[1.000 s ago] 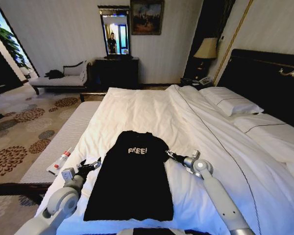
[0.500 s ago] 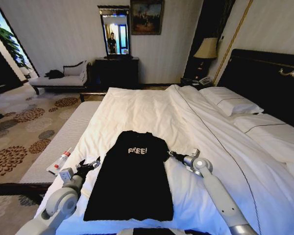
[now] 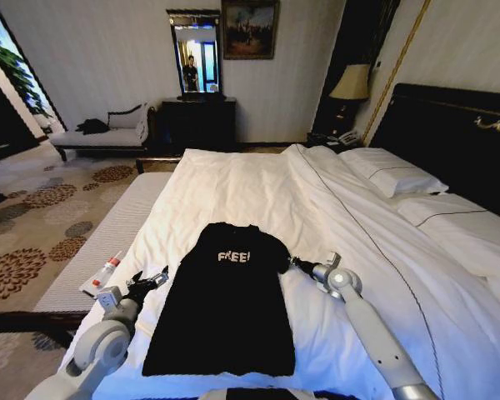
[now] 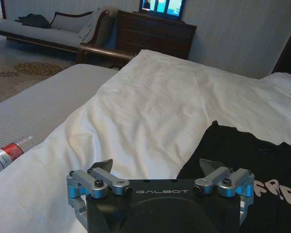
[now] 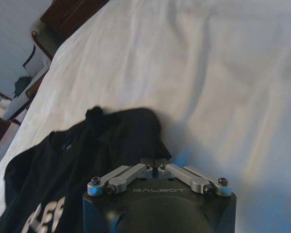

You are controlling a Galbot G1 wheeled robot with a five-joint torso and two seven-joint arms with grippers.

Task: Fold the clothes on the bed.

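While flat on the white bed [image 3: 258,192], black T-shirt [image 3: 225,300] between 2 grippers. Left gripper [image 4: 157,167] wide open beside the left sleeve, holding nothing. Right gripper [image 5: 154,161] pinched together at the right sleeve [image 5: 136,128].

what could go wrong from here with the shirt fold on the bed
The right gripper is shut at the T-shirt's sleeve edge; whether it holds cloth is unclear, so the sleeve may slip free or the white duvet come up with it. The left gripper is open beside the other edge, not yet on fabric, so a one-sided pull might skew the shirt. A water bottle lies near the left arm's side.
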